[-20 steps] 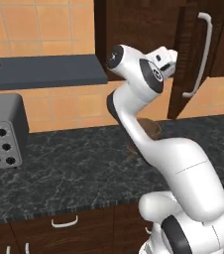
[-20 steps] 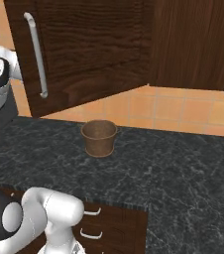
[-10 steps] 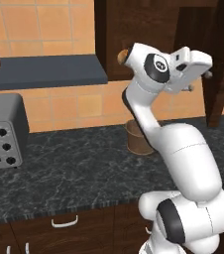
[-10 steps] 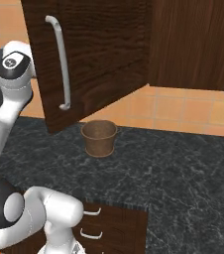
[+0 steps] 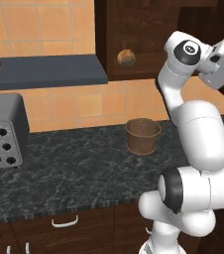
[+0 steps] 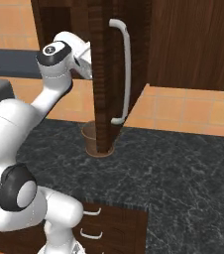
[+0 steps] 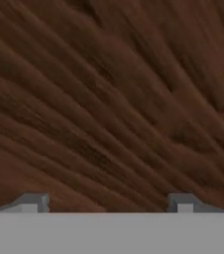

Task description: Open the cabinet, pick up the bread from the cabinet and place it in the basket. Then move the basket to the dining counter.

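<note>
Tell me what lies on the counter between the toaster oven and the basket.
Nothing: in the left base view, bare speckled counter runs from the toaster oven to the basket.

A small round brown woven basket stands on the black-grey speckled granite surface, right of the grey toaster oven. A round brown bread roll lies above it inside the dark brown wood-grain wall cabinet.

White arm, dark joints

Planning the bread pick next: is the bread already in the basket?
No. The bread sits on the open cabinet shelf, above the basket on the counter.
</note>
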